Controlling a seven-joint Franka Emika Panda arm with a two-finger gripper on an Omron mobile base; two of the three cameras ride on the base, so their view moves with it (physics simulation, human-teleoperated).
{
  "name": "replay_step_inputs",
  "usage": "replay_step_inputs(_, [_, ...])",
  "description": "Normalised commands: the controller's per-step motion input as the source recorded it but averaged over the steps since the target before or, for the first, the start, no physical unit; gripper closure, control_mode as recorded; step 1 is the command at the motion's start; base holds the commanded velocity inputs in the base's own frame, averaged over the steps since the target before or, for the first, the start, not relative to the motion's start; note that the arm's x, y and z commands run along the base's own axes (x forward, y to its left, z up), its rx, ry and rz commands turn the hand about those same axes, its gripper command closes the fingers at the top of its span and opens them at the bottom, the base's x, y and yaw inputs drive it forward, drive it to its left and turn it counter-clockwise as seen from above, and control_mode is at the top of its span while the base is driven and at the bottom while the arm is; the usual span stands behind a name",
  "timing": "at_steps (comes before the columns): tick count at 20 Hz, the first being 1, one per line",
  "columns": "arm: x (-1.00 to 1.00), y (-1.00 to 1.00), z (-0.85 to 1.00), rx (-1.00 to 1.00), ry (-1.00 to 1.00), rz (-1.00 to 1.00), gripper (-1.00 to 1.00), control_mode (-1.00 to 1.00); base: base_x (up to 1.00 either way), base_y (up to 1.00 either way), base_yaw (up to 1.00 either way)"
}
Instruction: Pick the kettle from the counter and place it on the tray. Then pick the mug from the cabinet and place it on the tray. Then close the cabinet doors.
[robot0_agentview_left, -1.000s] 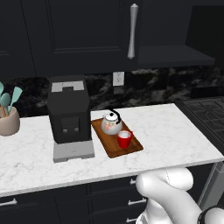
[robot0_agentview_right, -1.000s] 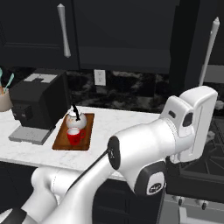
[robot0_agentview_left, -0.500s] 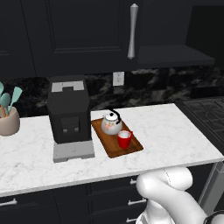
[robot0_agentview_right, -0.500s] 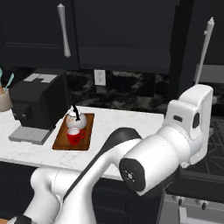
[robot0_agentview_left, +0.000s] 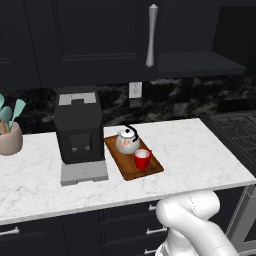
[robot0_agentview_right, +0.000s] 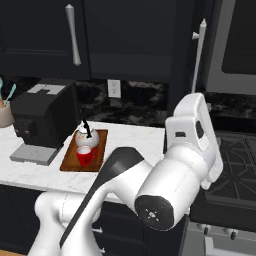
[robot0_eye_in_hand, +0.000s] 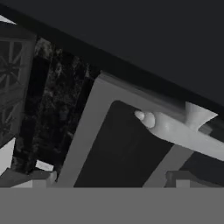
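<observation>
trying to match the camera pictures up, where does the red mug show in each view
Left base view: the mug stands on the tray, just right of centre, in front of the kettle.
Right base view: the mug is left of centre, on the near end of the tray.
Hand view: the mug is not in it.
Shared landmark: the black coffee machine left of the tray.

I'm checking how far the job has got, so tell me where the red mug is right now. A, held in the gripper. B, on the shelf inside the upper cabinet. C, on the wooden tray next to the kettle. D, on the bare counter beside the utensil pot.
C: the mug stands on the tray just in front of the kettle, beside the coffee machine.
</observation>
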Motion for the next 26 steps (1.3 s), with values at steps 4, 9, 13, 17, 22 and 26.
replay_step_inputs(4, [0.27,0.62,0.01,-0.15,0.17,0.2,-1.0,-1.0,0.0,0.0,0.0])
replay_step_inputs(9, [0.41,0.64,0.0,-0.09,0.1,0.18,-1.0,-1.0,0.0,0.0,0.0])
replay_step_inputs(13, [0.5,0.72,0.0,-0.06,0.0,0.14,-1.0,-1.0,0.0,0.0,0.0])
replay_step_inputs(17, [0.61,0.7,-0.01,-0.01,0.0,0.16,-1.0,-1.0,0.0,0.0,0.0])
replay_step_inputs(22, [0.7,0.73,-0.01,0.0,0.0,0.15,-1.0,-1.0,0.0,0.0,0.0])
replay_step_inputs(26, [0.89,0.7,-0.01,0.0,0.0,0.1,-1.0,-1.0,0.0,0.0,0.0])
